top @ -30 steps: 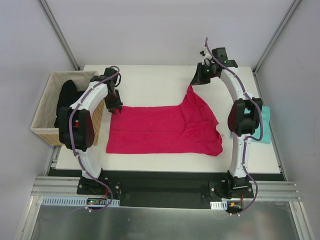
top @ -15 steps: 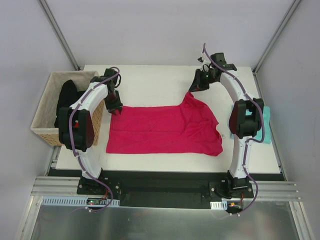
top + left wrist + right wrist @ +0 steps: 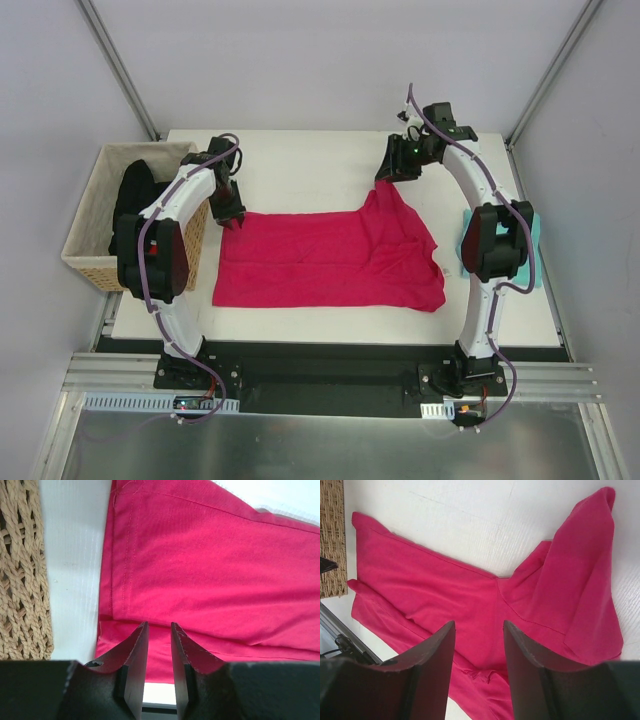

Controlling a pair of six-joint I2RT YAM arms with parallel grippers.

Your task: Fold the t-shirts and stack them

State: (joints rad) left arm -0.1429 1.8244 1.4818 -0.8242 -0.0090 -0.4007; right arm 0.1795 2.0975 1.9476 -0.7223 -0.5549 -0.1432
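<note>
Pink t-shirt (image 3: 320,265) lies rumpled at its right end, ready for folding I guess. Right gripper (image 3: 479,622) hangs apart and empty over its peaked far-right corner. Left gripper (image 3: 159,624) is nearly closed at the far-left corner, maybe pinning it, honestly can't tell.

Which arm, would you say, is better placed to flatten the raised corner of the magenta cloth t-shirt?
Likely the right: the open right gripper hangs at that corner of the magenta cloth t-shirt; the left gripper sits at its opposite end.
</note>
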